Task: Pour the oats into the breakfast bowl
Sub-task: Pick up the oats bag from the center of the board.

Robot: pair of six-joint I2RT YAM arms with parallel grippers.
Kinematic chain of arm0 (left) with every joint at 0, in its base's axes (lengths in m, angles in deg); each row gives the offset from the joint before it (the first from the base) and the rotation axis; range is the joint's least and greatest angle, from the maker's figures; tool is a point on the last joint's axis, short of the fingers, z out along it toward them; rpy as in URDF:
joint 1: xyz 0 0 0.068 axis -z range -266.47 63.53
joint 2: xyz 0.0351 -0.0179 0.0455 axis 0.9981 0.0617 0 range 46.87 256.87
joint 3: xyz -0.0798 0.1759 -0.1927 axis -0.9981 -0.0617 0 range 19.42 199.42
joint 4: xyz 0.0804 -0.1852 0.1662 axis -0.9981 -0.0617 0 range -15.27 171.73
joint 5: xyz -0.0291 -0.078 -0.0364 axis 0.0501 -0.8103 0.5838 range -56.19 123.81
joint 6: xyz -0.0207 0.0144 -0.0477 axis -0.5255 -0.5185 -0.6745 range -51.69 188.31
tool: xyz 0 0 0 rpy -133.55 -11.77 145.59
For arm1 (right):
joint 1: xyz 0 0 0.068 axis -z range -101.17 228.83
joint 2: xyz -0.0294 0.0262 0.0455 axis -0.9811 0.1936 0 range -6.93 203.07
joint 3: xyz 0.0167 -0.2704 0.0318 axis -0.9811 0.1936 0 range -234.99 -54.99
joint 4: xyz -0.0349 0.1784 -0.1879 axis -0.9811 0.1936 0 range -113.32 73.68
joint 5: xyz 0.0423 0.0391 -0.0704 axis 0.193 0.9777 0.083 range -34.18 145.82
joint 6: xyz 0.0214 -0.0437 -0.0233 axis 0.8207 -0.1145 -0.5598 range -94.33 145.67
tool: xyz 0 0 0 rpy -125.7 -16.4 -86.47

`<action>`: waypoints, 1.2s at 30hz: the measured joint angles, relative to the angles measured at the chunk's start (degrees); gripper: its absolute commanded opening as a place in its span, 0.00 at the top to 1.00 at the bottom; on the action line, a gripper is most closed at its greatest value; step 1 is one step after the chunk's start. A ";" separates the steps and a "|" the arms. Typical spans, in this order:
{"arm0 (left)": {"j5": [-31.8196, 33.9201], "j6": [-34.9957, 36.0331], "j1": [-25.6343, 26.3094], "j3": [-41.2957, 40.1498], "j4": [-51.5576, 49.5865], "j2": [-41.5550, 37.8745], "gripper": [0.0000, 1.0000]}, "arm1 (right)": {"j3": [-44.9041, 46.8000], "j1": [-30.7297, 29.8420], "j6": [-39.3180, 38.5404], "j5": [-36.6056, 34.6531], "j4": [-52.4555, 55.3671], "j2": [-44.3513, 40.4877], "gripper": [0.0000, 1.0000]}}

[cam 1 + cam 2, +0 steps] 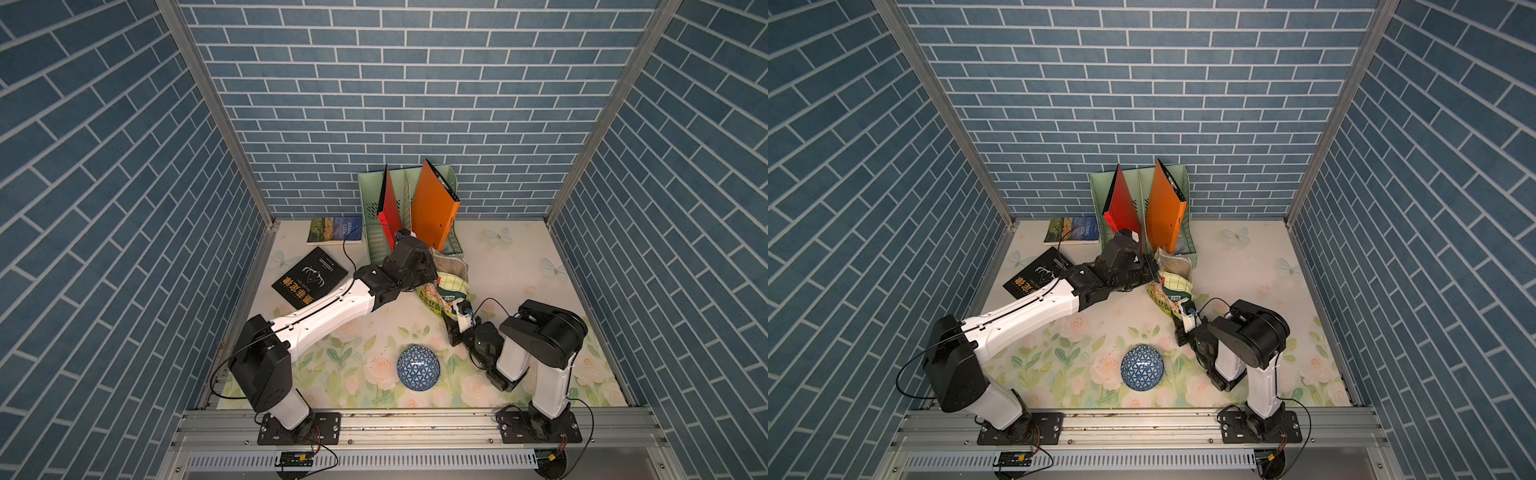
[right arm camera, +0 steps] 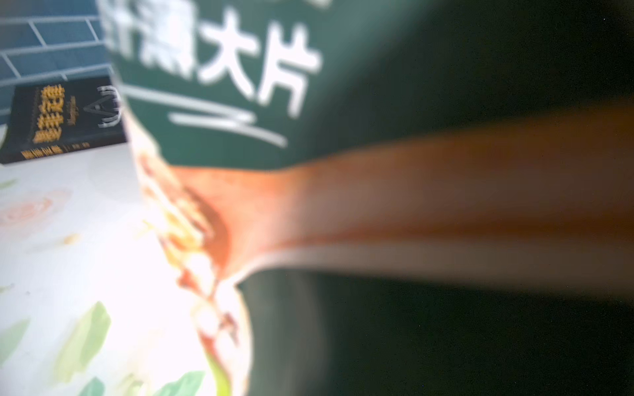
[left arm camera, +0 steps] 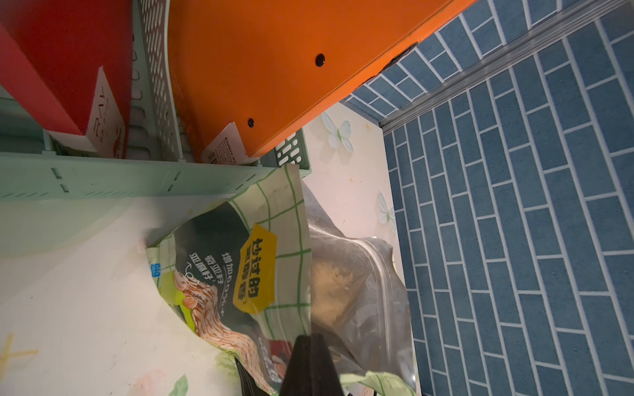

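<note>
- While the pouch (image 1: 446, 286) is pinched at one edge by the clenched left gripper (image 1: 432, 272), its opposite lower corner is met by the right gripper (image 1: 449, 316).
- Whether the right gripper is clamped cannot be told, as its wrist view is filled by the blurred pouch.
- Oats (image 3: 331, 284) are seen inside the pouch, just beyond the left gripper.
- The bowl (image 1: 418, 368) is set on the counter (image 1: 519, 266), apart from the right gripper, nearer the arm bases.
- A rack (image 1: 368, 199) is stood just behind the left gripper.

大片 on oat pouch (image 2: 240, 120), Comix on orange folder (image 3: 274, 68)
</note>
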 measured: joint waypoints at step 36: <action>9.62 11.45 -7.78 -10.97 0.96 -21.55 0.45 | -22.49 -3.21 -8.66 -6.12 85.68 -44.24 1.00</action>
